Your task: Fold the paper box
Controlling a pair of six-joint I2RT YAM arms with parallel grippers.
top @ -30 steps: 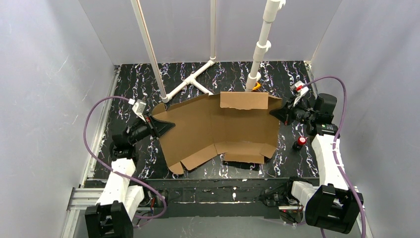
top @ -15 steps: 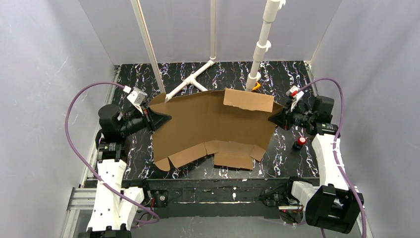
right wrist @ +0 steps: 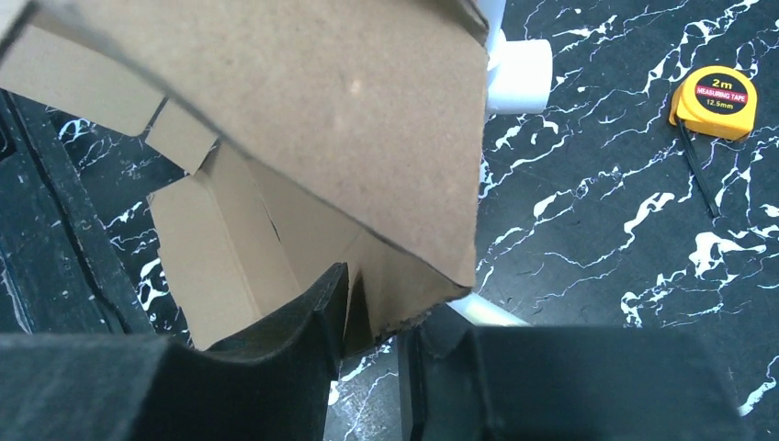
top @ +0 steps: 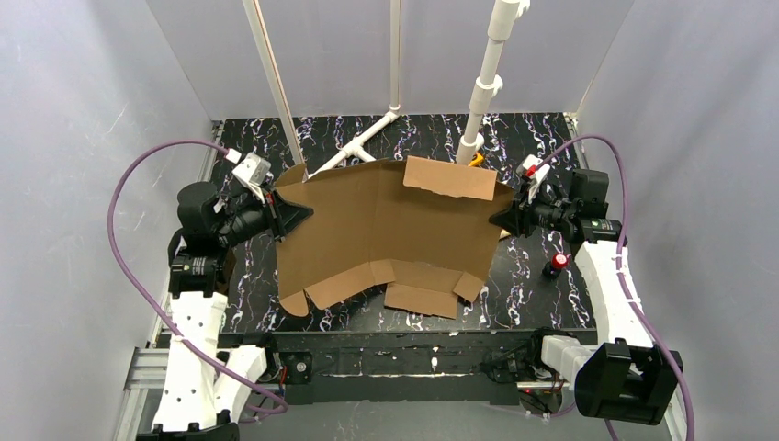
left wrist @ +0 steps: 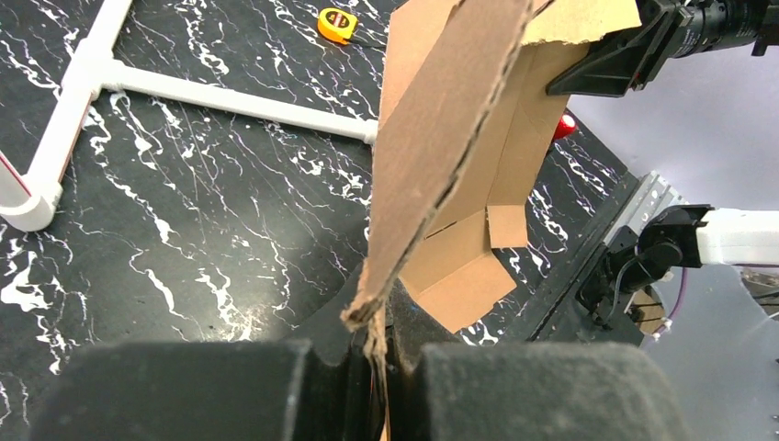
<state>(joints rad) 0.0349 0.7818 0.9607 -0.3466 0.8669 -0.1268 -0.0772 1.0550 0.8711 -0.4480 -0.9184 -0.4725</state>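
Brown corrugated cardboard fills the middle of the scene: the paper box [top: 386, 230] is an unfolded die-cut sheet, matte and plain, held up off the worktop [top: 551, 303] and bowed between the two arms. We see its fluted edge clearly in the left wrist view, ragged where the layers show. Along its 6 o'clock edge hang several short flaps with notched, angled corners, and at 12 o'clock a rectangular panel is folded over onto the sheet. The worktop is black with white marble-like veins, glossy in places. On it lie smooth white plastic pipes [top: 354, 152], joined in a tee at 11 o'clock of the sheet, with another pipe rising at 12 o'clock. A small yellow tape measure [right wrist: 715, 101] rests flat on the worktop beside that upright pipe, and a small red object [top: 558, 264] stands at 4 o'clock of the box, apart from it. The left pincer [left wrist: 377, 354] grips the sheet at its 9 o'clock corner, its jaws closed tight on the cardboard edge. The right pincer [right wrist: 372, 340] is at the 3 o'clock corner, its jaws parted a little way, with the corner of the cardboard lying in the gap between them rather than pinched.
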